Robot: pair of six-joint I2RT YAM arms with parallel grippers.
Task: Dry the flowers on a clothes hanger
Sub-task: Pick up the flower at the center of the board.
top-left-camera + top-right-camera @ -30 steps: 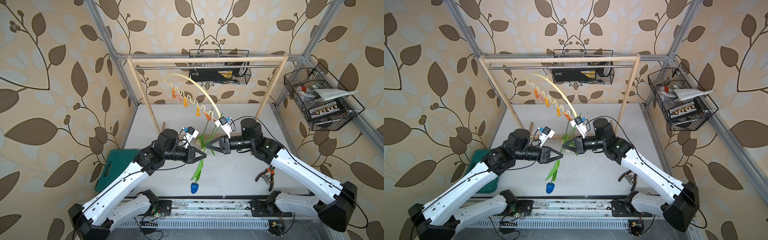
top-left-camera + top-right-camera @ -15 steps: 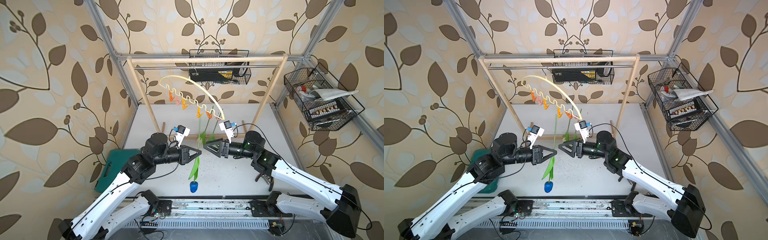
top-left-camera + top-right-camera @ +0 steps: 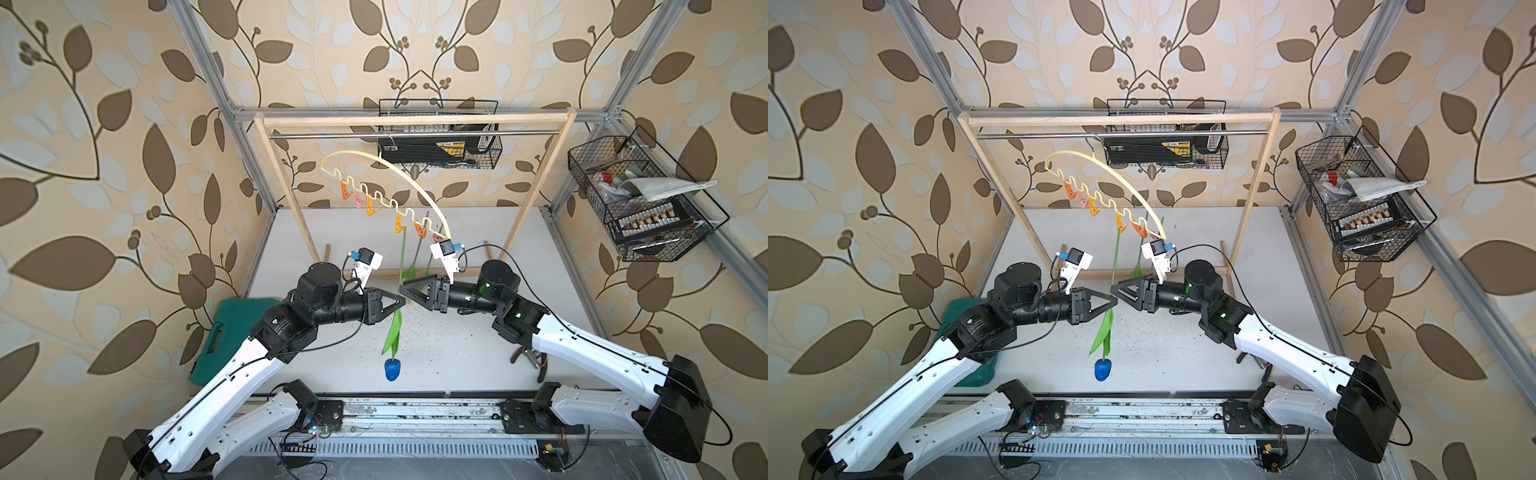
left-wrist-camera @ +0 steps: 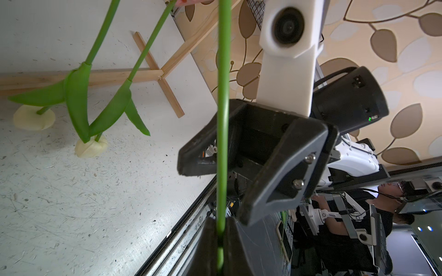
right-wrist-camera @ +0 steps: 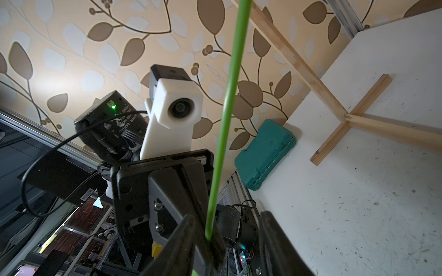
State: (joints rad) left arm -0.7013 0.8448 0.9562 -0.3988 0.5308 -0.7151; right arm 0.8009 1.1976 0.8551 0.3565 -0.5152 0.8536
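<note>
Under the metal rod (image 3: 332,135) of the wooden rack (image 3: 415,120), in both top views, the clothes hanger (image 3: 415,183) hangs by its hook, tipped down toward the right arm. The blue tulip (image 3: 392,369) dangles head down over the table (image 3: 457,353), and its stem (image 3: 401,257) runs straight up to an orange clip (image 3: 400,224) on the wavy bar. The left gripper (image 3: 400,302) has its jaws pressed together on that stem about halfway along. The right gripper (image 3: 409,293) faces it almost tip to tip, jaws spread and holding nothing.

From the left wrist, the stem (image 4: 222,95) climbs out from between the left fingers (image 4: 208,246), which pinch it. Beyond it the right gripper (image 4: 211,191) shows parted jaws. The two cream tulips (image 4: 92,147) hang off to one side, heads down at the table. I can't tell whether they touch it.

From the right wrist, the right fingers (image 5: 189,239) stand apart, with the stem (image 5: 227,107) rising in the gap between them. The clip itself is out of sight from both wrists.

To my eye this is the third and last flower being pegged, and only the left hold remains. Whether the clip truly bites the stem I cannot see. The next move asks for the right jaws to close on the stem before the left jaws part, without tugging the stem or swinging the loose hanger.
</note>
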